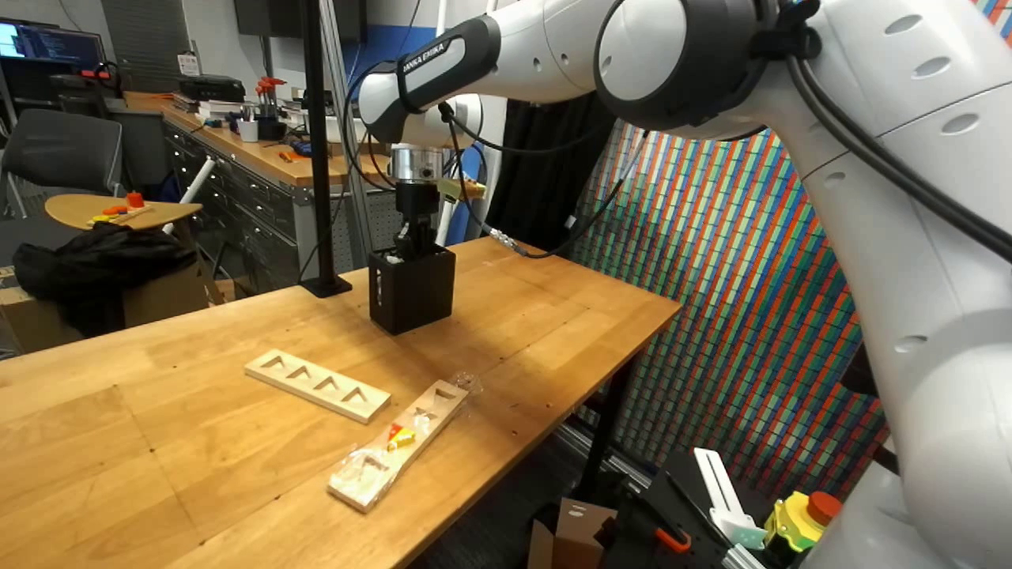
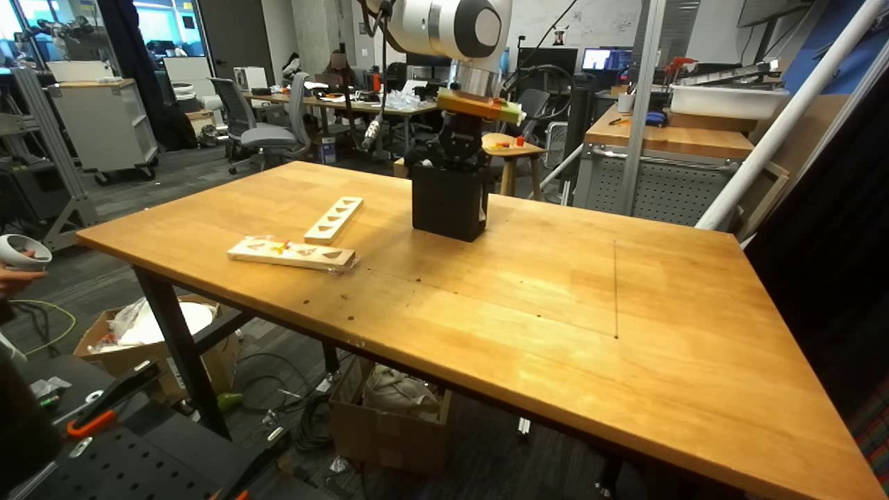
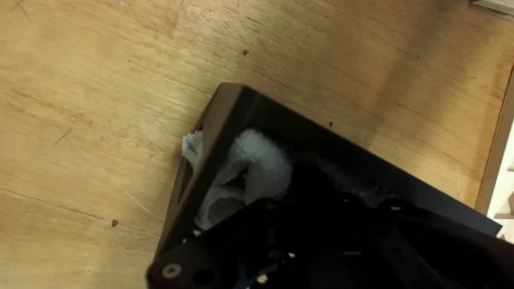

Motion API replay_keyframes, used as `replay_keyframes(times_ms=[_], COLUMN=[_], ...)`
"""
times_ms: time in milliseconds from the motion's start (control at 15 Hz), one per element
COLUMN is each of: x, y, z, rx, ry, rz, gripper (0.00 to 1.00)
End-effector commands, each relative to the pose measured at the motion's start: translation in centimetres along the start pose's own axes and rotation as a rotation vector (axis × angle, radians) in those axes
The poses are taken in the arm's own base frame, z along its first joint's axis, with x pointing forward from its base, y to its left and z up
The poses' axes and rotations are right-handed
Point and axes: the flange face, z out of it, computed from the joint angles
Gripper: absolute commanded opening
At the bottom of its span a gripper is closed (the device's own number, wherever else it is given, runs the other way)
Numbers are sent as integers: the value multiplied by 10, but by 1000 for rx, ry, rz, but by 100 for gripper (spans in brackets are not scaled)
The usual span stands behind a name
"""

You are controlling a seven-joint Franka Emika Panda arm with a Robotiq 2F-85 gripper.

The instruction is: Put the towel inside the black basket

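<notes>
The black basket (image 1: 427, 292) stands upright on the wooden table in both exterior views. My gripper (image 1: 413, 237) points straight down into its top, so the basket walls hide the fingertips there. From the wrist, the white towel (image 3: 267, 172) lies bunched inside the basket (image 3: 341, 150), beside my dark fingers. A bit of towel pokes through a slot in one side wall. The jaws look shut, deep in shadow; whether any cloth is pinched between them cannot be made out.
Two pale slotted wooden boards lie on the table: a bare board (image 1: 313, 385) and a plastic-wrapped board (image 1: 411, 427) with red and yellow pieces. A black post (image 1: 320, 158) rises at the table edge close to the basket. A cable hangs from the arm.
</notes>
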Motion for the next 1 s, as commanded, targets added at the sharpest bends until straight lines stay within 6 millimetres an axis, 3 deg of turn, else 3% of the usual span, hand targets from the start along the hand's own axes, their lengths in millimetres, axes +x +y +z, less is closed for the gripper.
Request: replay_keyframes(times_ms=[0,333,733,933], x=[6,3,-7,-8], y=[5,7,2,-5], z=[-1,-12,-59,-73], rx=[26,15,-68,-88], ry=[-14,-12,18,28], rz=[-17,-7,4,5], gripper=[0,0,0,0])
